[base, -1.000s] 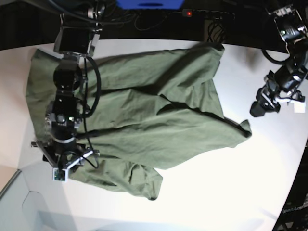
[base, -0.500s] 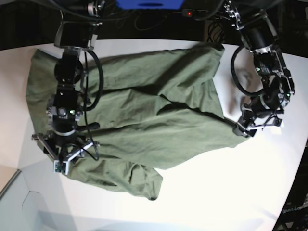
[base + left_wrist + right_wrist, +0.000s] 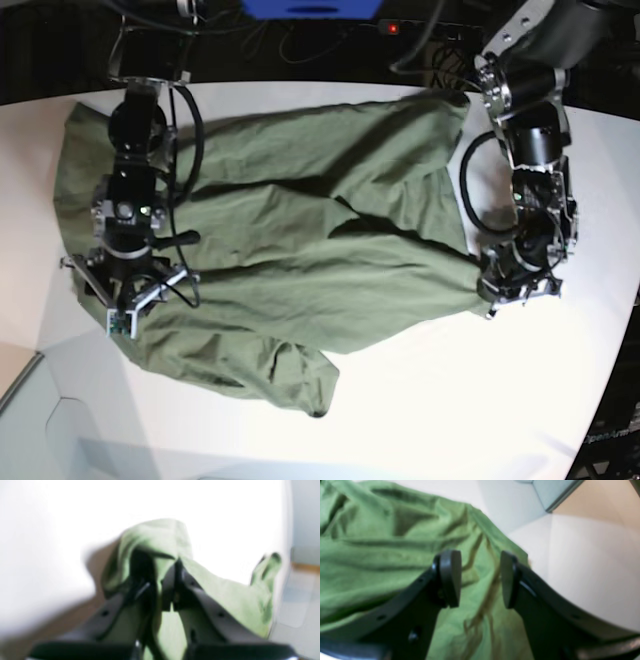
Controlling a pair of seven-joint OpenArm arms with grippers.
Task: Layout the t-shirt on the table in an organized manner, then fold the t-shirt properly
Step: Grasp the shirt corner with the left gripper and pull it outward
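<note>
The olive-green t-shirt (image 3: 300, 230) lies crumpled and wrinkled across the white table (image 3: 450, 400); one edge is bunched upward; a folded flap sits toward the table's near side.

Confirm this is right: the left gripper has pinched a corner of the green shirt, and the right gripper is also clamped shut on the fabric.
Only the second half is wrong. The right gripper is open: the right wrist view shows its two pads apart above the shirt, gripping nothing. The left gripper has indeed pinched a corner of the shirt, as the left wrist view shows.
</note>
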